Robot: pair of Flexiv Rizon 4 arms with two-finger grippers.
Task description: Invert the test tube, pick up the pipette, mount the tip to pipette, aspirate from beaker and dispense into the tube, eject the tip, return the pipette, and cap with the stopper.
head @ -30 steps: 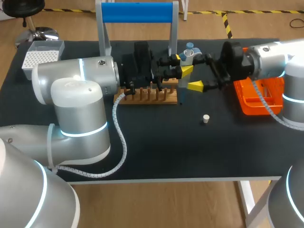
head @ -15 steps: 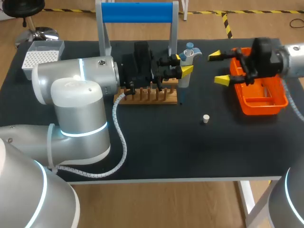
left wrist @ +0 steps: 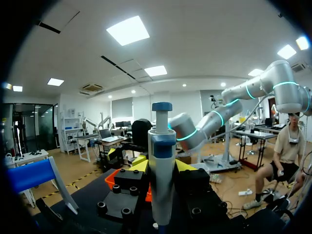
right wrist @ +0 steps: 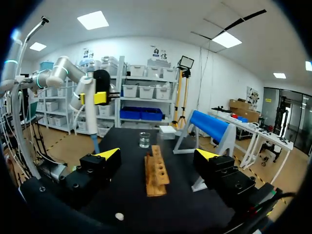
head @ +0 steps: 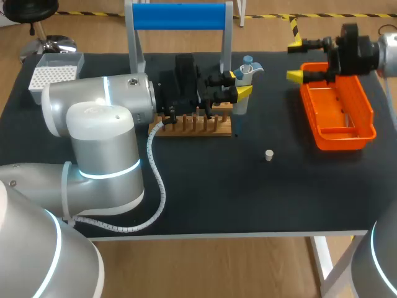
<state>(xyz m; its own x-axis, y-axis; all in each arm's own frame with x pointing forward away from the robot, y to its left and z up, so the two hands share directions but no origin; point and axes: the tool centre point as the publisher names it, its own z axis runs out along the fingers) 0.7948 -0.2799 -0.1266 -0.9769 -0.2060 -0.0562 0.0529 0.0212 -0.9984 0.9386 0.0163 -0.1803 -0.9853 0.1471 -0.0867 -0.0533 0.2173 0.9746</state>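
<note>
Pipette (head: 247, 69) stands upright in the head view, clamped between the yellow tips of the left gripper (head: 240, 84) above the right end of the wooden rack (head: 192, 126). A white stopper (head: 268, 155) lies alone on the black table (head: 248, 198), nearer than the rack and to its right. The right gripper (head: 298, 60) hangs by the far left corner of the orange tray (head: 360, 124), its fingers spread wide with nothing between them. A white tip box (head: 53, 73) sits at the far left, and a blue-topped stand (head: 180, 15) rises behind the rack. In the left wrist view the pipette (left wrist: 161, 170) rises straight between that gripper's fingers (left wrist: 140, 162), with the orange tray (left wrist: 113, 178) beyond. In the right wrist view the right gripper (right wrist: 158, 155) gapes wide. The rack (right wrist: 157, 175) lies ahead of it, and the beaker (right wrist: 145, 140) and tip box (right wrist: 167, 129) are past that. The stopper (right wrist: 118, 216) lies well away from the fingers. Off to the side of the rack, the left gripper (right wrist: 96, 97) grips the pipette (right wrist: 88, 107), whose tip points down.
</note>
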